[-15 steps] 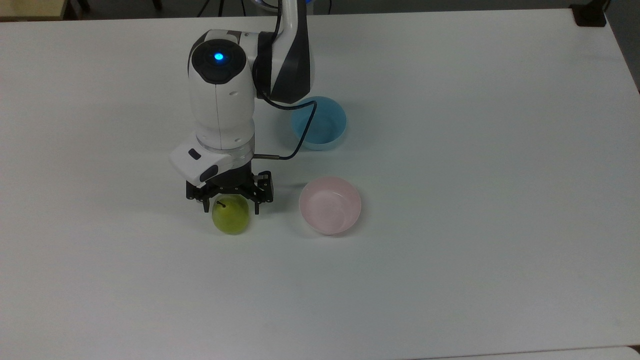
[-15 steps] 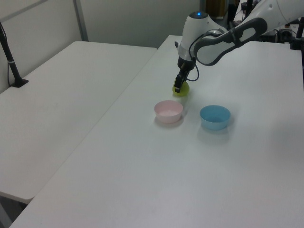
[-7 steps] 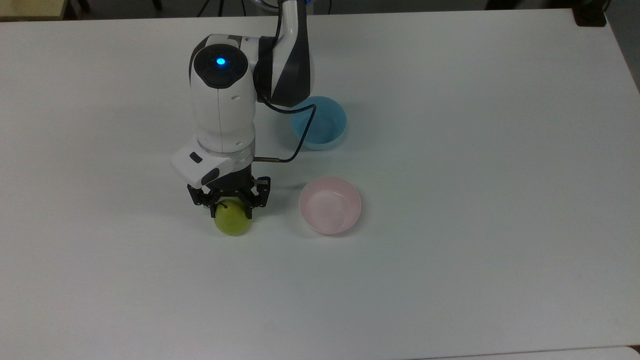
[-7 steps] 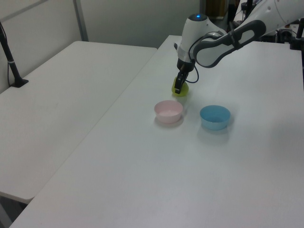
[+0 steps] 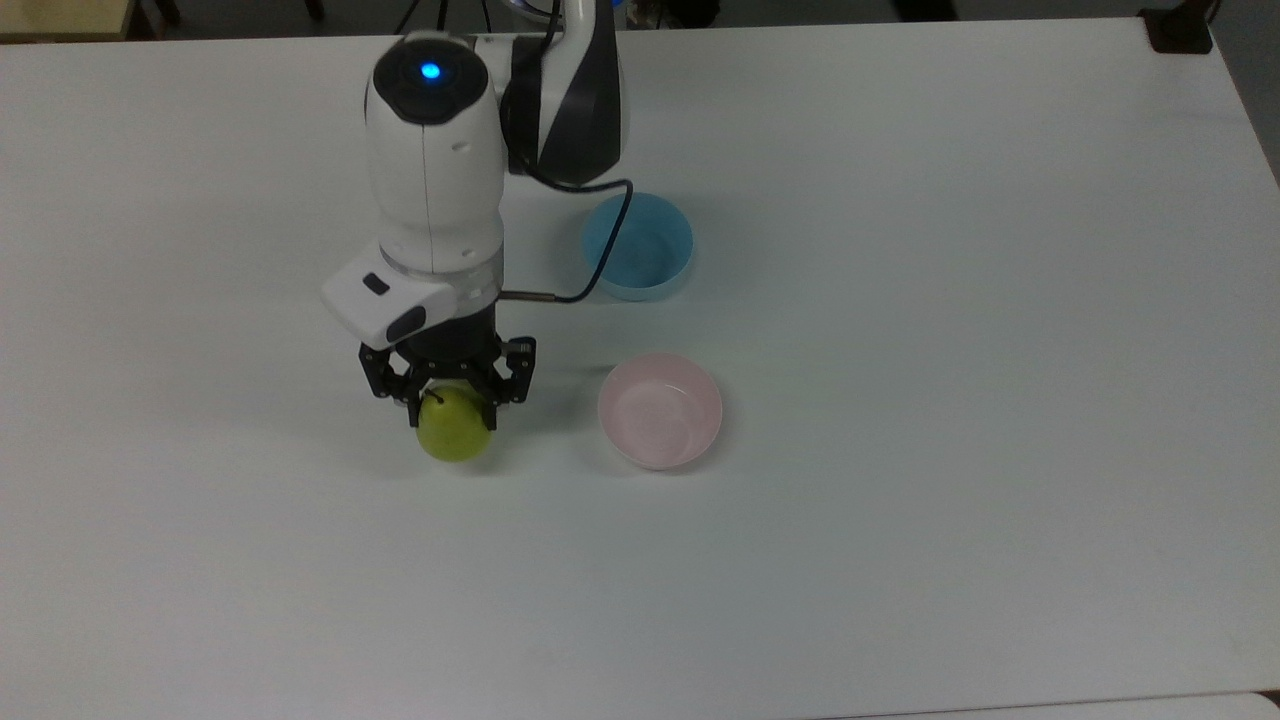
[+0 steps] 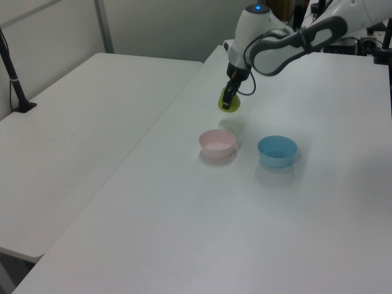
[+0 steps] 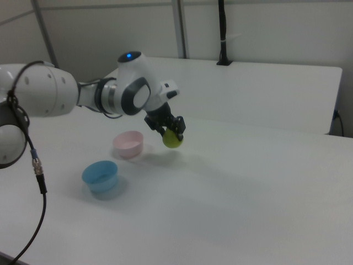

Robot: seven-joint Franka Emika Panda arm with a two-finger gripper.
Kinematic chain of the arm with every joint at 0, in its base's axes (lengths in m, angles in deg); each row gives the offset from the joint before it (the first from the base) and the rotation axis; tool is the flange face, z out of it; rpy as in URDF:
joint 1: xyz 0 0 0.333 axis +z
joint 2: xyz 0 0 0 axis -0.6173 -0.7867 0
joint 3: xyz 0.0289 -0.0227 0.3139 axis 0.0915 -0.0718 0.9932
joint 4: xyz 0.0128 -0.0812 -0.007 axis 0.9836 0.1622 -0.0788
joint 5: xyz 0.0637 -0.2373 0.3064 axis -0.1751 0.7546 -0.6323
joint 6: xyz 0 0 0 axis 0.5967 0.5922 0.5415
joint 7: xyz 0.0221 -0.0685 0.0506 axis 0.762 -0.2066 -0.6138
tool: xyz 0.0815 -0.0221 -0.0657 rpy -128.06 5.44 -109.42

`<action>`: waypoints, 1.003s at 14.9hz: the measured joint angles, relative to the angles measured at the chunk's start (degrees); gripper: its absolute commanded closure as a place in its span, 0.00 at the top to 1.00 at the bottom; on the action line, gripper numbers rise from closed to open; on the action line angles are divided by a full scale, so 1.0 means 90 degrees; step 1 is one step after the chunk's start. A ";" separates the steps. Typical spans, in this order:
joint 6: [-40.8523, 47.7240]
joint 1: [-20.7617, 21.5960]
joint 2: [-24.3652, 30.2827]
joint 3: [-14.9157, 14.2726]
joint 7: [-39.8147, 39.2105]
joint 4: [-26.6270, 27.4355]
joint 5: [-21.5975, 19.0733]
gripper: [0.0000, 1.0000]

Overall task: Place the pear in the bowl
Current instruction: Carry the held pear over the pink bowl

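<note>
Jaws pinched on the pear [image 5: 455,432], one finger on each side of its upper half, stem end up between them. Gripper [image 5: 449,398] points down at a tilt. Pear is off the table [image 5: 900,560]: right view shows clear air and a shadow under it.

Key relation: the bowl [image 5: 660,410], the pink one, sits to the top view's right of the held pear, near but apart, roughly level with it. So the carry looks like a short sideways shift toward the top view's right, then down. In the left view the bowl is below and slightly left of the pear [image 6: 229,101].

Blue bowl [image 5: 638,246] sits further toward the top view's far edge from the pink one, apart from it; the arm's cable hangs past its rim in the top view. Both bowls lie in the table's middle area, away from all edges.

Arm: wrist tilted and set back from the pear, forearm reaching in from the top view's far edge, elbow link raised.
</note>
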 measured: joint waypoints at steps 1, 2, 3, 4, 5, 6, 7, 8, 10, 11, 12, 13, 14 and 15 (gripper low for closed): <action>0.0247 0.0005 0.0153 0.0001 0.0001 -0.0001 0.0000 0.34; 0.0491 0.0017 0.0315 0.0007 0.0012 -0.0001 0.0000 0.34; 0.0694 0.0038 0.0467 0.0023 0.0044 0.0000 0.0000 0.34; 0.0861 0.0098 0.0611 0.0033 0.0138 0.0002 0.0000 0.35; 0.0966 0.0193 0.0719 0.0039 0.0286 0.0009 0.0000 0.35; 0.1018 0.0316 0.0791 0.0045 0.0464 0.0023 0.0000 0.35; 0.1031 0.0463 0.0818 0.0052 0.0645 0.0035 0.0000 0.35; 0.1031 0.0630 0.0814 0.0058 0.0806 0.0051 0.0000 0.35; 0.1031 0.0936 0.0783 0.0065 0.1115 0.0107 0.0000 0.35; 0.1031 0.1068 0.0761 0.0069 0.1263 0.0130 0.0000 0.35; 0.1031 0.1180 0.0730 0.0070 0.1393 0.0141 0.0000 0.35; 0.1031 0.1263 0.0691 0.0073 0.1466 0.0147 0.0000 0.35; 0.1030 0.1324 0.0640 0.0074 0.1525 0.0151 0.0000 0.35; 0.0986 0.1370 0.0574 0.0075 0.1550 0.0153 0.0000 0.35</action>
